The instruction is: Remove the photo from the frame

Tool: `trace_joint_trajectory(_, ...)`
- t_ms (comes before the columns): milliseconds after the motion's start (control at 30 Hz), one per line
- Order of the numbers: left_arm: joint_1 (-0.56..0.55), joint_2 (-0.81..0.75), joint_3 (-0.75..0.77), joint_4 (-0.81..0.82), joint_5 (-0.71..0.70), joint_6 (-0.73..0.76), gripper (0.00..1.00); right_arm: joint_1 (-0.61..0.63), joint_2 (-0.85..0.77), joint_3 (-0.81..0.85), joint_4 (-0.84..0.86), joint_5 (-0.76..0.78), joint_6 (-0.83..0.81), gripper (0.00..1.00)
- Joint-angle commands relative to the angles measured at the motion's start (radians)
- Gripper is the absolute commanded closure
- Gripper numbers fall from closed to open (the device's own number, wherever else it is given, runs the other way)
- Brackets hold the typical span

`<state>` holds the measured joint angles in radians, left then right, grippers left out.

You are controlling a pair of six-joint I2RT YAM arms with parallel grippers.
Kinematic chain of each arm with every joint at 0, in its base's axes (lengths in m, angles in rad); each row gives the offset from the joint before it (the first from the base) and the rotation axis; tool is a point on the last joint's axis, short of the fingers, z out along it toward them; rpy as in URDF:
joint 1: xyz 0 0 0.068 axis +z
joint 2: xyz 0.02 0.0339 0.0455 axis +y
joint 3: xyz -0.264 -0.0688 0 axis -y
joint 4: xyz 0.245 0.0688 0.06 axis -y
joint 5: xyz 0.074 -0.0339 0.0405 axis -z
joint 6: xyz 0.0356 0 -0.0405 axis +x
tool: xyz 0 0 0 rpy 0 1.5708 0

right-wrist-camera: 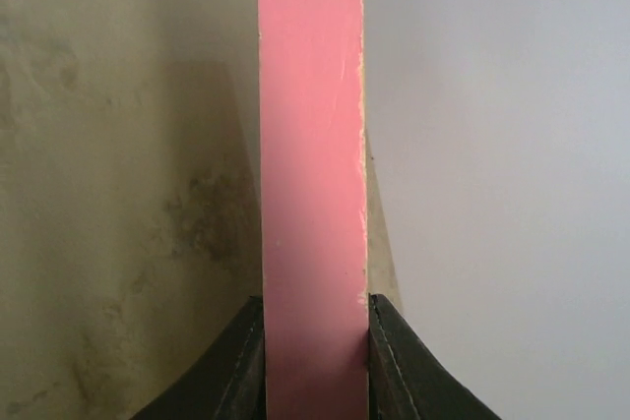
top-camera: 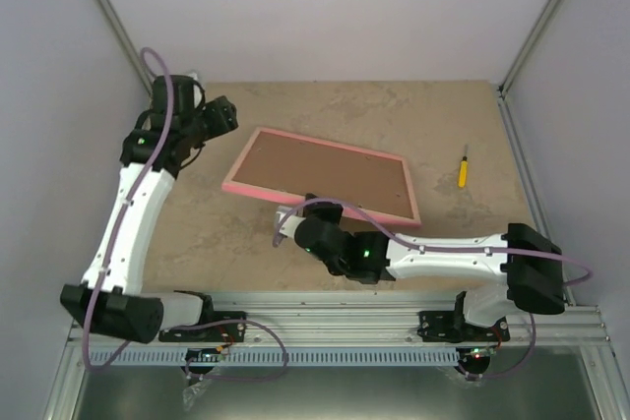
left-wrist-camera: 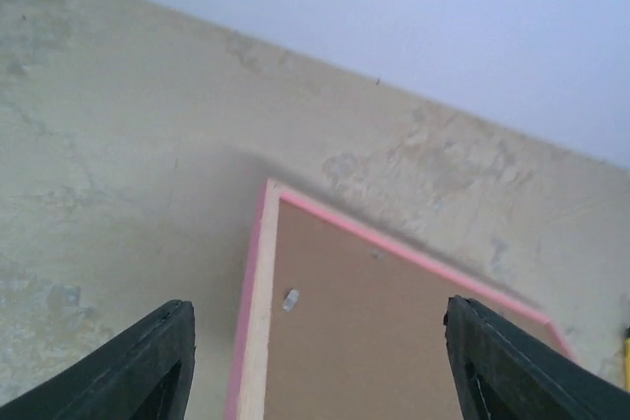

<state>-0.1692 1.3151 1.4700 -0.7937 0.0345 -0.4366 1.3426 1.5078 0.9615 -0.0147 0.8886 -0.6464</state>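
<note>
The frame (top-camera: 325, 174) shows its back, a brown board inside pink rails, and sits tilted at mid-table with its near edge raised. My right gripper (top-camera: 320, 206) is shut on that near rail. In the right wrist view the pink rail (right-wrist-camera: 310, 145) runs straight up between the two fingers of the right gripper (right-wrist-camera: 315, 366). My left gripper (top-camera: 224, 115) hovers open just off the frame's far-left corner, touching nothing. The left wrist view shows that corner of the frame (left-wrist-camera: 394, 341), with a small metal tab (left-wrist-camera: 289, 299), between the spread fingers of the left gripper (left-wrist-camera: 315, 366). The photo is hidden.
A yellow screwdriver (top-camera: 463, 168) lies on the table to the right of the frame. Grey walls close in the table at the back and on both sides. A metal rail (top-camera: 335, 317) carrying the arm bases runs along the near edge.
</note>
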Motion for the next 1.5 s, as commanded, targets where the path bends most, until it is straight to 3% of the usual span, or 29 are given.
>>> trace_joint_trajectory(0, 0.005, -0.107, -0.041, 0.068, -0.058, -0.055, 0.25, -0.008, -0.058, 0.19, -0.176, -0.053, 0.215, 1.0)
trace_joint_trajectory(300, 0.005, -0.235, -0.052, 0.078, -0.098, -0.068, 0.09, -0.092, -0.037, 0.507, -0.477, -0.208, 0.452, 1.0)
trace_joint_trajectory(567, 0.005, -0.28, -0.089, 0.081, -0.081, -0.081, 0.05, -0.204, 0.003, 0.756, -0.667, -0.403, 0.669, 1.0)
trace_joint_trajectory(767, 0.005, -0.296, -0.146, 0.096, -0.035, -0.096, 0.04, -0.342, -0.009, 0.851, -0.706, -0.586, 0.835, 1.0)
trace_joint_trajectory(1233, 0.005, -0.294, -0.307, 0.128, 0.149, -0.118, 0.0, -0.74, -0.125, 0.643, -0.493, -1.064, 1.155, 0.99)
trace_joint_trajectory(1467, 0.005, -0.292, -0.404, 0.158, 0.216, -0.139, 0.0, -0.917, -0.205, 0.342, -0.291, -1.203, 1.353, 0.99)
